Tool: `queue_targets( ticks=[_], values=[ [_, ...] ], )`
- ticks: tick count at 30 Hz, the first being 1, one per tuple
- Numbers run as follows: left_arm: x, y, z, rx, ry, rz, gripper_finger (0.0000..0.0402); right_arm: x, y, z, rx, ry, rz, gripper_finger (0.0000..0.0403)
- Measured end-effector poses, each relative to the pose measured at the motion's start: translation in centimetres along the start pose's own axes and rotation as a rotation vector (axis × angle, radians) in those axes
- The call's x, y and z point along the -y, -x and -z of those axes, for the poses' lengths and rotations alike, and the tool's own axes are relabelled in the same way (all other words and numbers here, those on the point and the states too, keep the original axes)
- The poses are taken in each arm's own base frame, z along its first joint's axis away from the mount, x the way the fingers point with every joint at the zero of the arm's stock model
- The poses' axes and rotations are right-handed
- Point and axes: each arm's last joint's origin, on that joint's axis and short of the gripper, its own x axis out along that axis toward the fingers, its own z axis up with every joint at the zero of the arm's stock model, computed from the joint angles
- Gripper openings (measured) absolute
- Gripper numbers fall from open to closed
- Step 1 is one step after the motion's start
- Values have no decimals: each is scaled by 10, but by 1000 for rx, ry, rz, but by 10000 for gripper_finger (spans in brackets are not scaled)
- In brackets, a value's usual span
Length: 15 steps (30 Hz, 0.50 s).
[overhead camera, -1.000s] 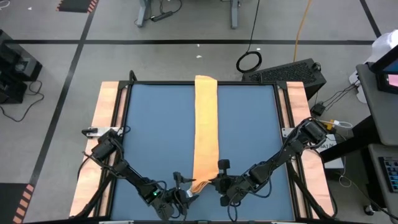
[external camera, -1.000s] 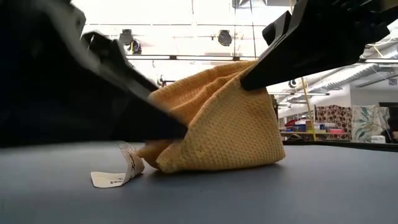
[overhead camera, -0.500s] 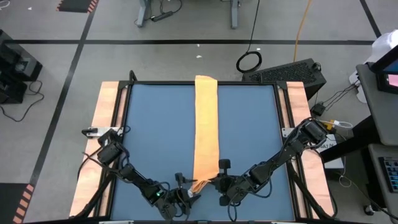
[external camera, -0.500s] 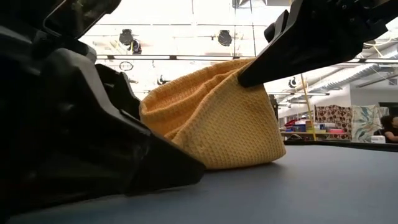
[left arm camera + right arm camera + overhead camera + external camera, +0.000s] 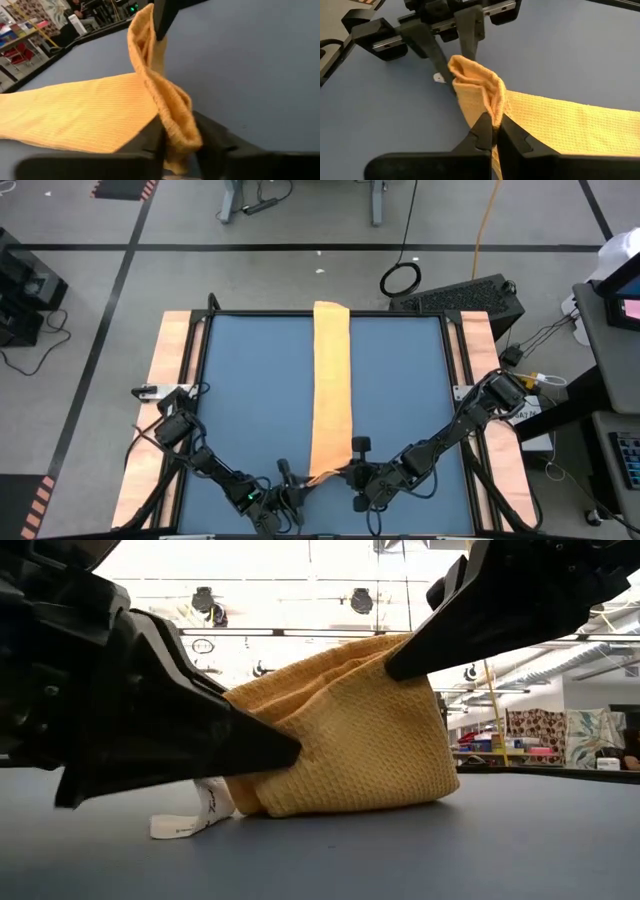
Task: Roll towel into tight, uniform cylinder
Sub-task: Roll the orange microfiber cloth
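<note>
The orange-yellow towel (image 5: 331,385) lies as a long narrow strip from the table's far edge to its near edge. Its near end (image 5: 350,740) is bunched up and raised between my two grippers. My left gripper (image 5: 298,484) is shut on the left side of that end. My right gripper (image 5: 346,474) is shut on its right side, a little higher. A small white tag (image 5: 190,821) hangs from the bunched end and rests on the table. My left gripper pinches the rolled-over edge (image 5: 176,131) of the towel's near end between its two fingers. The fingers come nearly level from the table's near left. The cloth stands up above them in a twisted fold, and its lower part (image 5: 330,802) rests on the table. My right gripper pinches the upper right of the bunched near end (image 5: 496,111) between its two fingers, on a fold of cloth. The fingers slant down from the table's near right. That corner is held up off the table, and the strip behind it lies flat.
The blue table top (image 5: 250,400) is bare on both sides of the strip. Wooden side rails (image 5: 172,380) run along its left and right. A dark keyboard-like box (image 5: 465,298) and cables lie beyond the far right corner.
My left gripper has sunk a little toward the table and shut on the left side of the towel's raised near end. That end stays bunched and raised, still held by my right gripper, which has kept still.
</note>
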Motion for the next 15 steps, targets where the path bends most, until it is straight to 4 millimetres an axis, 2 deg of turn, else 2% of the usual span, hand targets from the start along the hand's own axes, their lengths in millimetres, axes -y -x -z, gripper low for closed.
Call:
queue_targets(
  ticks=[2,4,10,15],
  values=[
    [1,1,0,1,-4,3,36,-2,1,1,-5,-5,-13,0],
    [2,3,0,4,-6,2,14,-5,3,2,-15,-15,-40,0],
    [0,8,-8,-4,-11,67,20,-17,11,11,-95,-47,-163,9],
    [-3,6,-21,-16,41,181,13,-22,15,15,-119,-75,-173,14]
  ],
)
